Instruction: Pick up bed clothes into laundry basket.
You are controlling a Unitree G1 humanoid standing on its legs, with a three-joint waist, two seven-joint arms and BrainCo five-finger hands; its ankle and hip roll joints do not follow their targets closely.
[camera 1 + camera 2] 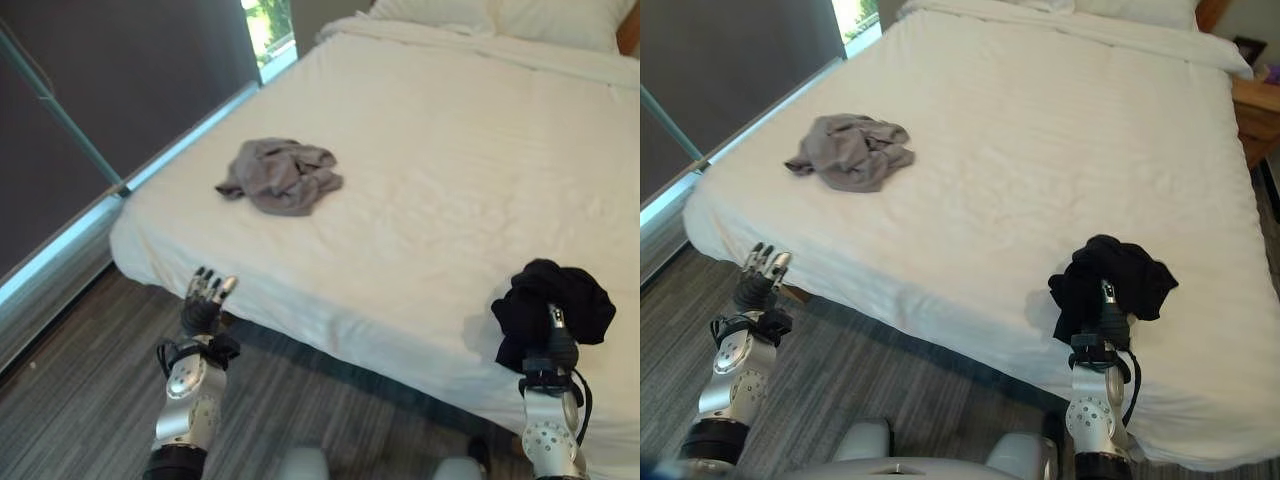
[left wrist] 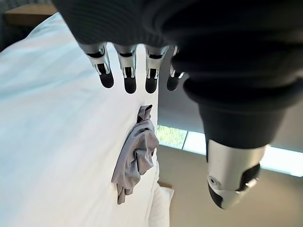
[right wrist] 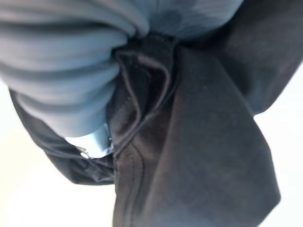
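White bed [image 1: 450,150]: one grey garment [image 1: 282,175], one black garment [image 1: 555,300].

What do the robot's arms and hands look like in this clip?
Both arms are silver-grey metal with small round fastener holes. The left hand has silver fingers with dark tips, and a dark ribbed cover over its back and wrist. The right hand wears the same dark cover above a silver forearm.

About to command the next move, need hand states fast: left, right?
Left hand: open, fingers straight, holding nothing, off the bed's near edge.
Right hand: shut on the black garment, lifted over the bed.
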